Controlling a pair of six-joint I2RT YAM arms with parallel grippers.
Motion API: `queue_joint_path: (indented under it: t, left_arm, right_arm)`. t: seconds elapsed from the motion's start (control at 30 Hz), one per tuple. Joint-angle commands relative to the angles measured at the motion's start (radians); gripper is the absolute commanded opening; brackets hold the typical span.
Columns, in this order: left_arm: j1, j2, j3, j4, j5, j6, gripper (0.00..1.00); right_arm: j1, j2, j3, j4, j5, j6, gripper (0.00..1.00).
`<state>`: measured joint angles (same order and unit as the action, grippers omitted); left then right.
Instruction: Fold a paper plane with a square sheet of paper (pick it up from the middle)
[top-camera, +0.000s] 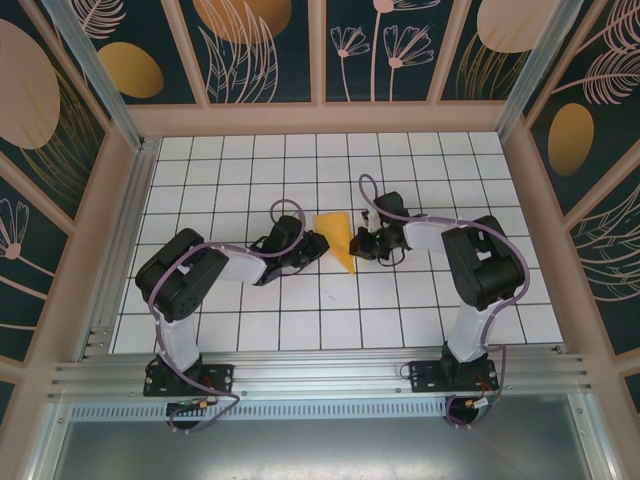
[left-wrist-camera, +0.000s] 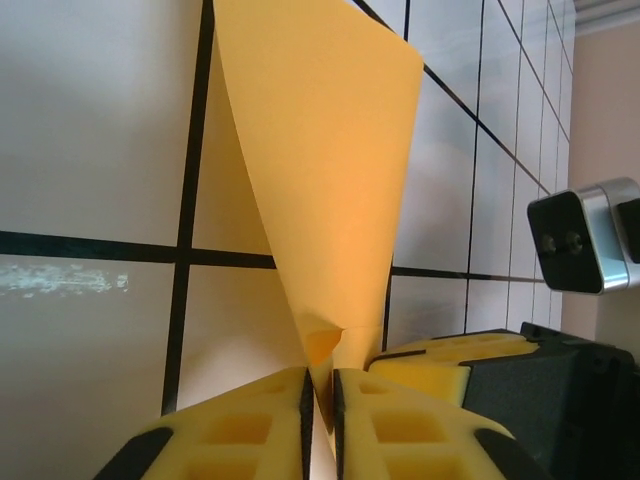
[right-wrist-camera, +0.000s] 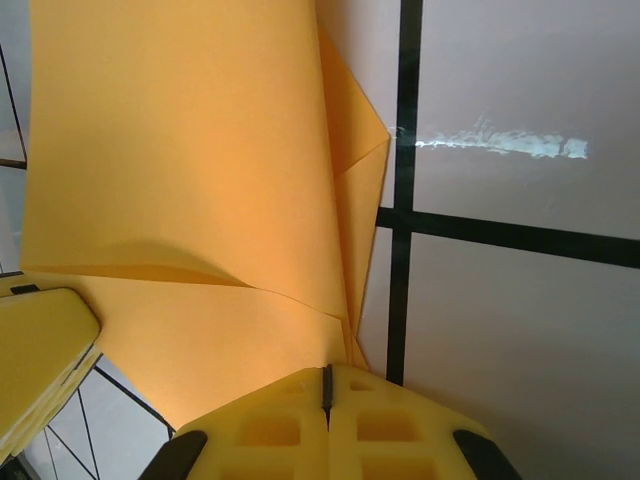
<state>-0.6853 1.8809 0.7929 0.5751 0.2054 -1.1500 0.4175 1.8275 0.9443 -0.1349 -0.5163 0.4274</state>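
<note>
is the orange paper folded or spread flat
Folded: the paper tapers to a point, layers overlapping, pinched by left gripper and right gripper.

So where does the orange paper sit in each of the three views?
Top external: paper at mid-table, between the two arms' jaws.
Left wrist: paper runs up the middle from the shut left jaws.
Right wrist: paper spreads up and left from the shut right jaws.
Shared landmark: the table's black grid lines.

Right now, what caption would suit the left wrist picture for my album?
The left tool pinches the folded orange paper over a gridded table.
</note>
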Motion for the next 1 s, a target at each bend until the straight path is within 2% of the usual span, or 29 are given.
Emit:
queue_joint_path:
  t: [0.0,0.1,0.27,0.37,0.57,0.97]
  left_arm:
    - [0.006,0.018,0.014,0.037,0.013,-0.019,0.12]
    - [0.007,0.014,0.024,0.021,0.013,-0.021,0.07]
    - [0.007,0.005,0.047,-0.040,0.003,-0.002,0.05]
    - [0.006,0.012,0.064,-0.063,0.013,0.002,0.05]
    - [0.006,0.008,0.083,-0.101,0.006,0.009,0.04]
    - [0.006,0.020,0.101,-0.119,0.020,0.015,0.03]
  right_arm:
    - [0.013,-0.031,0.027,-0.016,0.060,-0.052,0.09]
    - [0.023,-0.080,0.029,-0.017,0.097,-0.093,0.13]
    - [0.081,-0.184,-0.010,-0.021,0.216,-0.205,0.29]
    - [0.124,-0.211,-0.035,-0.017,0.282,-0.255,0.34]
    - [0.223,-0.259,-0.097,0.041,0.421,-0.309,0.38]
    - [0.328,-0.162,-0.095,0.091,0.568,-0.381,0.43]
